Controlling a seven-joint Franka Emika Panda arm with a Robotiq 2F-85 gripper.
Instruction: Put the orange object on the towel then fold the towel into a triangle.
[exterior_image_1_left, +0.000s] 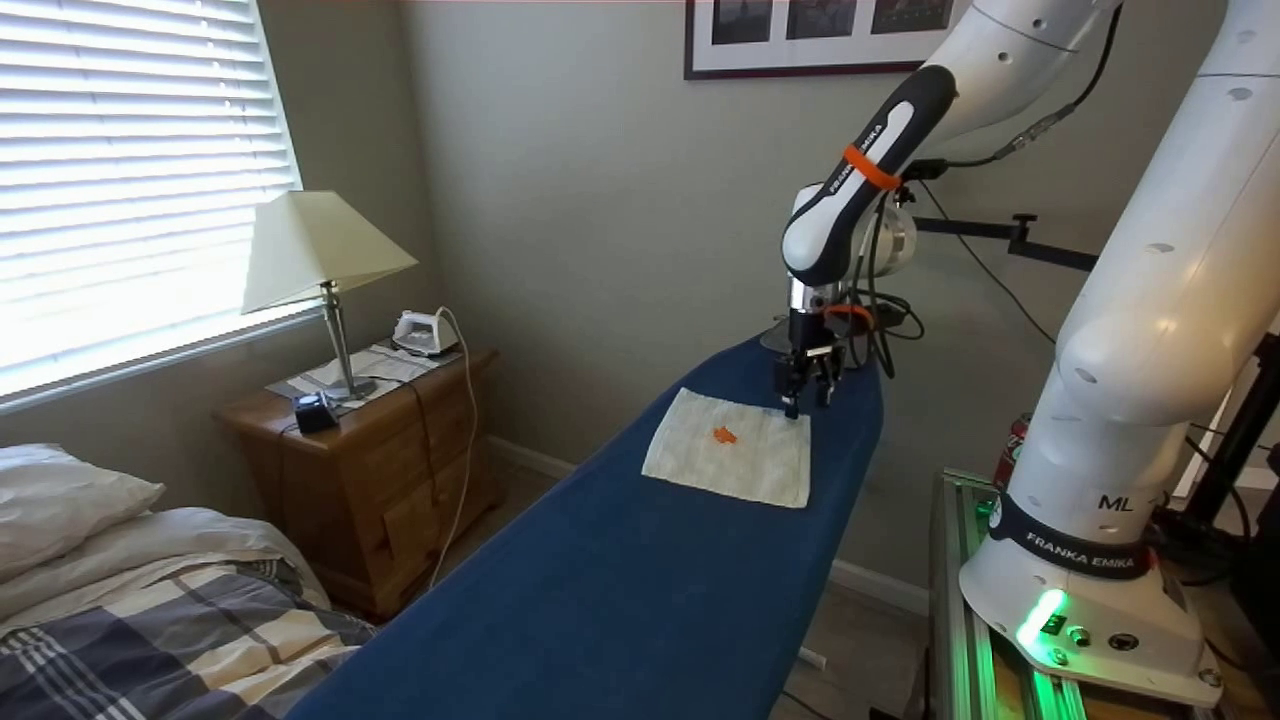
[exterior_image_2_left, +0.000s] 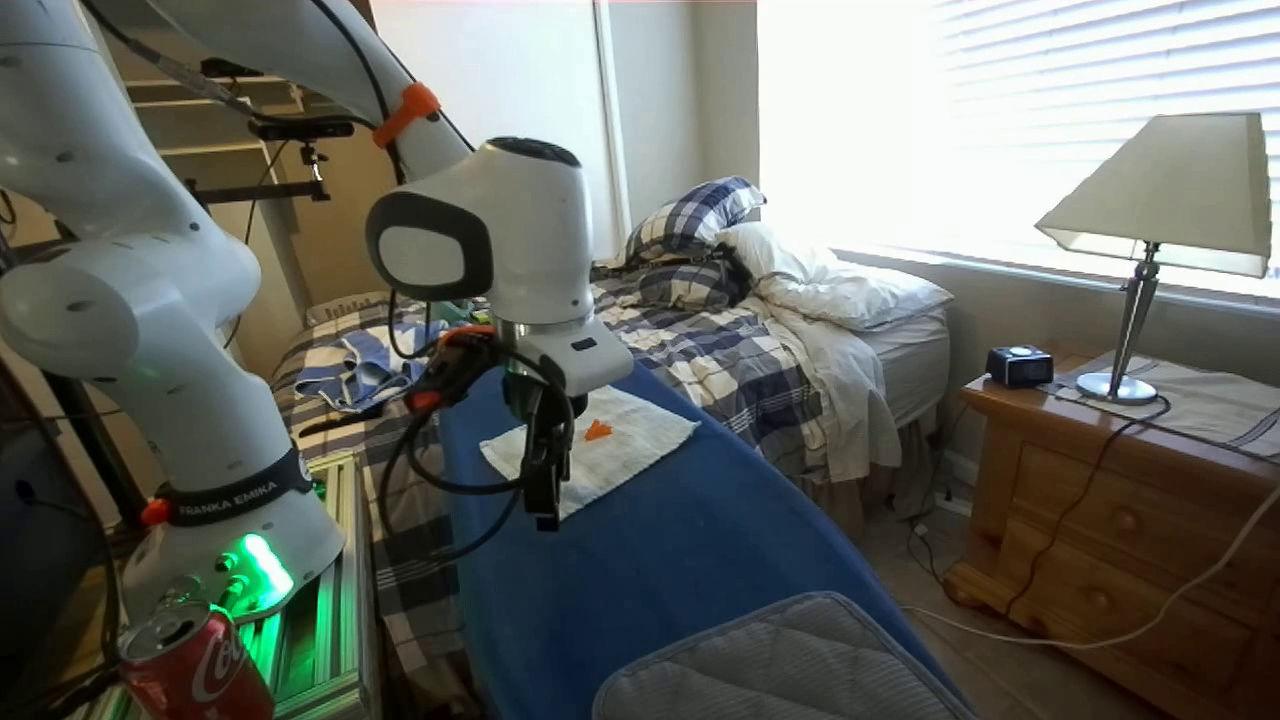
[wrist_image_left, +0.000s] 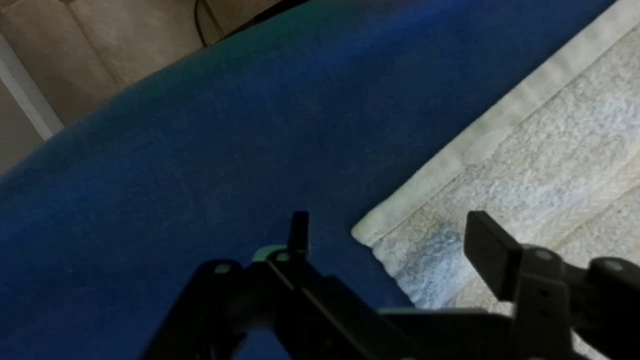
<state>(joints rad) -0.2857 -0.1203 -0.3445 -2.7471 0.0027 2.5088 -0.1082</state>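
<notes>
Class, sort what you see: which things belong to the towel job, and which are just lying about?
For the job:
tool
orange object
pale towel
blue ironing board underneath

Just lying about:
red drink can
iron
lamp
grey quilted pad
blue-striped cloth

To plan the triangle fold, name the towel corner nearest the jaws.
The towel corner seen between the open jaws in the wrist view; the other three do not show there.

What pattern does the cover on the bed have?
The bed cover is plaid in dark blue, white and beige, best seen in an exterior view.
</notes>
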